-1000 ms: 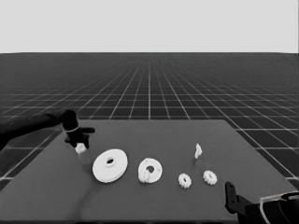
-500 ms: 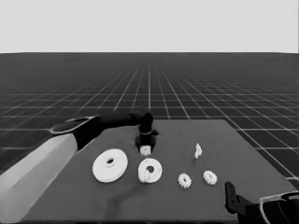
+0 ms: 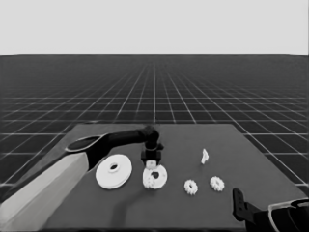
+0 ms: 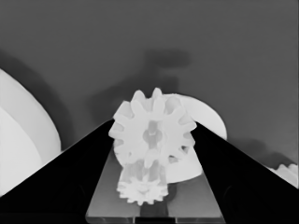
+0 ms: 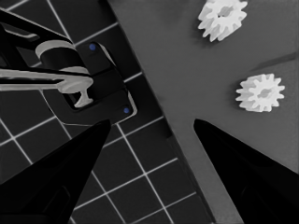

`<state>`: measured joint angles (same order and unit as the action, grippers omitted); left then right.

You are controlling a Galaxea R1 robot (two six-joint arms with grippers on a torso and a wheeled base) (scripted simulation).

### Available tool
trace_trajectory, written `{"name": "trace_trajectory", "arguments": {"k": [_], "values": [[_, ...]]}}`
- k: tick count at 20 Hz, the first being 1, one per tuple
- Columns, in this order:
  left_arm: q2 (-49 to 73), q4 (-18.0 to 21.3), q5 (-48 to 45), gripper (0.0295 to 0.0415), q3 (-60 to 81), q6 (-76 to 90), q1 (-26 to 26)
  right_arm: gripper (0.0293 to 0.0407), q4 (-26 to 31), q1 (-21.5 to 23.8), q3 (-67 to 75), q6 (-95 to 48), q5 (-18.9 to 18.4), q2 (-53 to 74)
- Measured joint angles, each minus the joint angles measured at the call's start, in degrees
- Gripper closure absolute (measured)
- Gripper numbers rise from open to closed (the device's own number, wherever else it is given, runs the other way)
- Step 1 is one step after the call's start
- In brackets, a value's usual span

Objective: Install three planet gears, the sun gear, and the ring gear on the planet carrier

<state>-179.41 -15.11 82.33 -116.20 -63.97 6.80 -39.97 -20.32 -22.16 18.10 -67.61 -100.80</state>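
Swung the left end effector [image 3: 151, 157] away from the counter's [image 3: 256, 159] left end, where it had stood a second ago, across to the middle, and brought it to a spot just above the far edge of the smaller round part [image 3: 155, 177]. Clamped a gear [image 4: 152, 132] between its fingers, as in the left wrist view, teeth pressed by both black wedges and the gear clear of the surface. Already seated a second gear [image 4: 139, 189] on the smaller round part, directly below the held one, by the look of that view. Left the larger round part [image 3: 114, 171] flat just to the left, apart from the smaller one, not yet used. Left two more loose gears [image 3: 191, 186] to the near right, side by side but not touching, and a thin white piece [image 3: 204, 155] upright farther back on the right. Kept the right end effector [image 5: 153, 122] parked off the near right corner, fingers spread and holding nothing.

Judged from this: turned transport into placement. Still needed a short descent with the held gear's hole lined up on its seat and its teeth clear of the seated neighbour rather than riding on top. Risked a tilted or jammed gear otherwise.
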Motion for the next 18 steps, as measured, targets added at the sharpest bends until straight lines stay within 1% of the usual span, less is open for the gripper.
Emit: {"name": "trace_trajectory", "arguments": {"k": [2, 3, 4, 5, 7, 12, 14, 16, 18], "values": [[0.0, -0.1, -0.1, 0.0398, -0.1, 0.0, 0.1, 0.0315, 0.0, 0.0, 0.0, 0.0, 0.0, 0.0], [0.0, -0.1, -0.1, 0.0366, -0.1, 0.1, 0.1, 0.0315, 0.0, 0.0, 0.0, 0.0, 0.0, 0.0], [0.0, -0.1, -0.1, 0.0339, -0.1, 0.1, 0.1, 0.0315, 0.0, 0.0, 0.0, 0.0, 0.0, 0.0], [0.0, -0.1, -0.1, 0.0330, -0.1, 0.1, 0.1, 0.0315, 0.0, 0.0, 0.0, 0.0, 0.0, 0.0], [-0.1, -0.1, -0.1, 0.0326, -0.1, 0.1, 0.1, 0.0315, 0.0, 0.0, 0.0, 0.0, 0.0, 0.0], [-0.1, -0.1, -0.1, 0.0326, -0.1, 0.1, 0.1, 0.0315, 0.0, 0.0, 0.0, 0.0, 0.0, 0.0], [2.0, 4.2, 3.0, 0.0326, 5.8, -3.2, -5.0, 0.0315, 0.0, 0.0, 0.0, 0.0, 0.0, 0.0], [2.2, 6.0, 3.8, 0.0326, 6.8, -3.7, -7.1, 0.0315, 0.0, 0.0, 0.0, 0.0, 0.0, 0.0], [2.3, 6.6, 4.1, 0.0326, 7.0, -3.8, -7.8, 0.0315, 0.0, 0.0, 0.0, 0.0, 0.0, 0.0]]}}
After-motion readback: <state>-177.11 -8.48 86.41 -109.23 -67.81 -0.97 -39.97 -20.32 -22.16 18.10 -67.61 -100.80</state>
